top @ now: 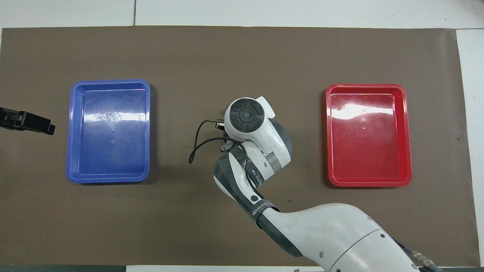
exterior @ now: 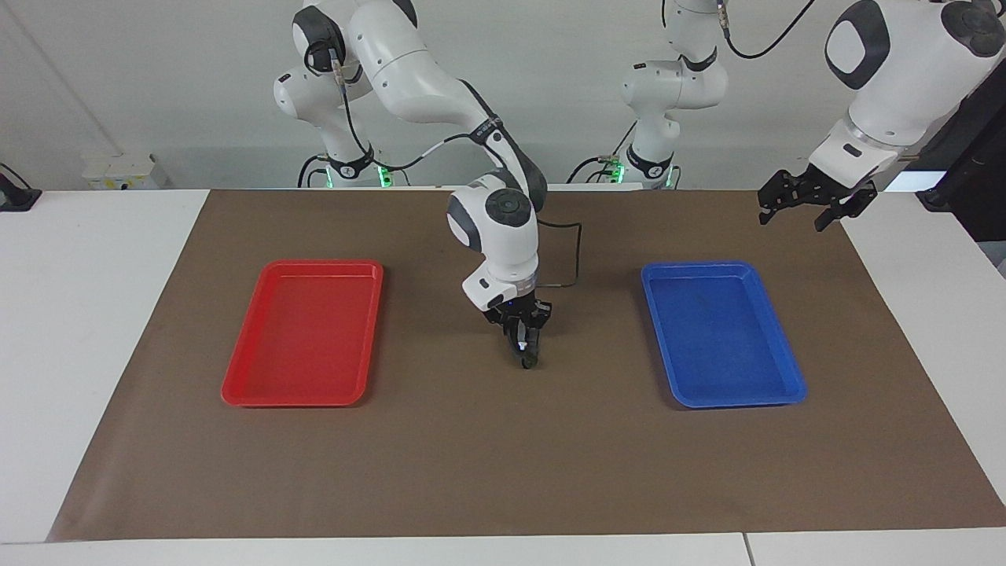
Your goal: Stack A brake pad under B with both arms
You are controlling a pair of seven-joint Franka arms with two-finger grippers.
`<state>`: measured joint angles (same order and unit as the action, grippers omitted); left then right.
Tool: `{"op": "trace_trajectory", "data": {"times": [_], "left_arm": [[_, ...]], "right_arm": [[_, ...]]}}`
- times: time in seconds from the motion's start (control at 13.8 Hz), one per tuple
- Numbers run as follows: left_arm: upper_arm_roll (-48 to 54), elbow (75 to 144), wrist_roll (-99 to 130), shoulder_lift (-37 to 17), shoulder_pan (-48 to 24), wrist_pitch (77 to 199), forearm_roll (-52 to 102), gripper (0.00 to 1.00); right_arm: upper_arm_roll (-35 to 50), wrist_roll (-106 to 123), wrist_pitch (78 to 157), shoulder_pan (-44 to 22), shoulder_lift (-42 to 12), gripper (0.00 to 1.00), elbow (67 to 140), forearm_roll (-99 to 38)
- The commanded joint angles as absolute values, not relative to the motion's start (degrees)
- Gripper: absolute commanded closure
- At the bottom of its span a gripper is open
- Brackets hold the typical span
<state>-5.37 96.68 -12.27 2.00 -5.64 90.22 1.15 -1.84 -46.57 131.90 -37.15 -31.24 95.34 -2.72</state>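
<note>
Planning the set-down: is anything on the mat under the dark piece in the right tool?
Nothing visible. The right tool is shut on a dark brake piece low over bare mat, between the red tray and blue tray. The left tool waits open, raised by the blue tray.

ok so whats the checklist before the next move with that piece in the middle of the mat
1. Right claw shut on the dark brake piece: ok.
2. Which of the two pads that piece is: cannot tell, it shows edge on.
3. Piece resting on the brown mat or just above it: cannot tell.
4. Second pad in sight to stack with: not ok, neither view shows it, not in the red tray nor the blue tray.
5. Left claw open, raised over the mat's edge near the blue tray, well apart from the right arm: ok.
</note>
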Motion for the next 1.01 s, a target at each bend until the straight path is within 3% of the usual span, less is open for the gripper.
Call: {"op": "trace_trajectory", "data": {"times": [0.0, 0.22, 0.29, 0.36, 0.43, 0.65, 0.94], "left_arm": [[-5.19, 97.29, -12.30, 2.72, -5.54, 90.26, 0.79, 0.00], [-5.19, 97.29, -12.30, 2.72, -5.01, 90.18, 0.79, 0.00], [-5.19, 97.38, -12.30, 2.72, -4.92, 90.18, 0.79, 0.00], [-5.27, 97.38, -12.30, 2.81, -4.83, 90.18, 0.79, 0.00], [-5.27, 97.38, -12.30, 2.81, -4.83, 90.18, 0.79, 0.00], [-5.19, 97.38, -12.30, 2.81, -4.92, 90.18, 0.79, 0.00], [-5.19, 97.29, -12.30, 2.81, -4.92, 90.18, 0.79, 0.00]], "right_arm": [[-1.76, -45.26, 133.16, -36.91, -31.99, 1.00, 94.57, -2.29], [-1.67, -45.44, 133.68, -36.91, -32.17, 0.98, 94.57, -2.46], [-1.67, -45.44, 133.68, -36.65, -32.17, 0.72, 94.48, -2.81], [-1.76, -45.61, 133.77, -36.91, -32.17, 0.07, 94.48, -2.81], [-1.76, -45.88, 132.55, -37.09, -32.08, 0.01, 93.87, -2.73], [-1.85, -45.70, 127.62, -36.21, -30.07, 0.01, 92.72, -2.20], [-2.98, -45.70, 123.59, -34.47, -22.96, 0.01, 94.21, -2.11]]}}
